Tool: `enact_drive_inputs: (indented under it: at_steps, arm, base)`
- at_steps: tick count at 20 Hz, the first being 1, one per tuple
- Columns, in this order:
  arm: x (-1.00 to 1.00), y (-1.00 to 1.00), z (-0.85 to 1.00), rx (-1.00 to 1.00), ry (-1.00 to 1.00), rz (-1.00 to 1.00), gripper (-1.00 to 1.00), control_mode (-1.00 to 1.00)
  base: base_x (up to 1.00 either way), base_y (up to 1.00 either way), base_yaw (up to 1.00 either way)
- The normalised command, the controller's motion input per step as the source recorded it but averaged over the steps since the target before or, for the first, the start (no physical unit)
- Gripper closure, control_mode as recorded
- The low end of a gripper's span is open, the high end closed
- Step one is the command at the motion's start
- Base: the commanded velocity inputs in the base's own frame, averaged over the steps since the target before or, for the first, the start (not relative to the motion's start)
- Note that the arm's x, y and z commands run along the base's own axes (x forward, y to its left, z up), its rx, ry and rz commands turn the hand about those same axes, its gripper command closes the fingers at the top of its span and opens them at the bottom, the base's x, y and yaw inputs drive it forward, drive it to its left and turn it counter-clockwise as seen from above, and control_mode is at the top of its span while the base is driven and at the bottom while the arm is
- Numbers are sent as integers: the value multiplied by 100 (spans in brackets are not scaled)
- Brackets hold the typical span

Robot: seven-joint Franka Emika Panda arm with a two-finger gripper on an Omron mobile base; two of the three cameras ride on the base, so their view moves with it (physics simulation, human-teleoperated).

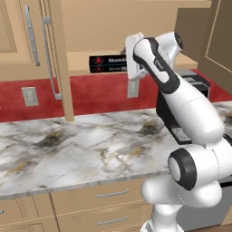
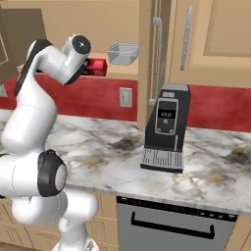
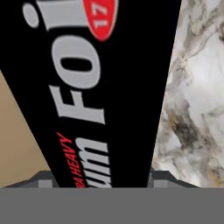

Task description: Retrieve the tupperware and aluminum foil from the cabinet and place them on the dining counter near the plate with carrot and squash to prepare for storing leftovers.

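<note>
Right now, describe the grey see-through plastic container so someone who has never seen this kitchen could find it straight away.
Look at the light tan wooden wall cabinet above the red backsplash, and find its open lower shelf. At that shelf's right end sits the shallow, translucent grey tupperware. Its neighbour is the long black aluminum foil box with a red end, opaque and lettered, while the tupperware is pale, see-through and rimmed.

Aluminum foil [image 3: 109,87] reads "Fo", "HEAVY", perhaps "17".
</note>
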Motion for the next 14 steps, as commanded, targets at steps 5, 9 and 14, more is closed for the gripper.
enact_drive_inputs:
  at_steps: [5, 9, 14]
  arm:
    - [-100, -10, 29, 0, -5, 0, 100, -100]
    - [-100, -37, 15, 0, 0, 0, 100, -100]
    - [-100, -46, 25, 0, 2, 0, 100, -100]
  base:
    - [0, 0, 0]
    - [0, 0, 0]
    - [0, 0, 0]
